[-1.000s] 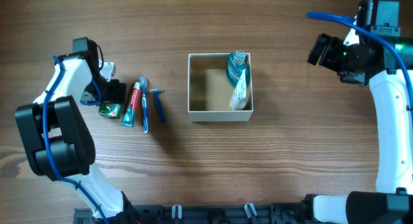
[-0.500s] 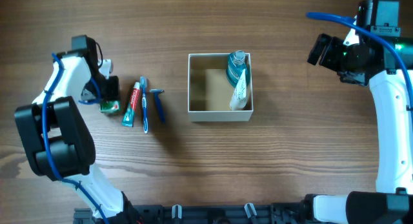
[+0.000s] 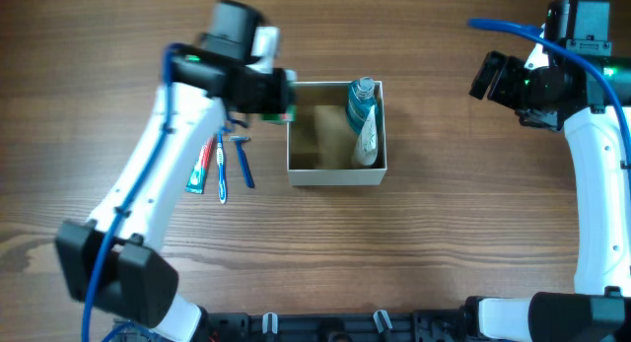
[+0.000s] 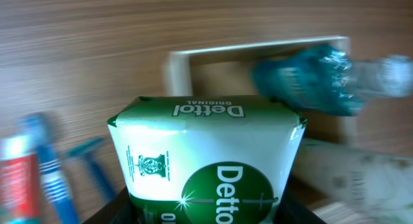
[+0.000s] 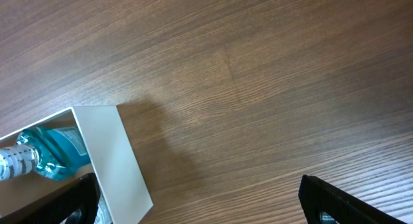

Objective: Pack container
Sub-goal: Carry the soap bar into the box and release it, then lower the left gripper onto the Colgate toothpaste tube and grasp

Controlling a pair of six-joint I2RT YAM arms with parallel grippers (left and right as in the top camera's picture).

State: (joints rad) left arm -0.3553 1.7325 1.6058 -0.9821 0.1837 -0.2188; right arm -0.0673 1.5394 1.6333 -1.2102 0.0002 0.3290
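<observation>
The container is a square white box with a brown inside, at the table's middle. It holds a blue mouthwash bottle and a white tube along its right wall. My left gripper is shut on a green and white Dettol soap pack and holds it above the container's left rim. My right gripper is open and empty, well to the right of the container. In the right wrist view its fingers frame bare table beside the container's wall.
A red and white toothpaste tube, a blue toothbrush and a blue razor lie side by side left of the container, partly under my left arm. They show blurred in the left wrist view.
My left gripper has lifted the soap pack from the far left of the table and carried it right, over the toothpaste and toothbrush, to the container's left rim. The right arm has not moved.
</observation>
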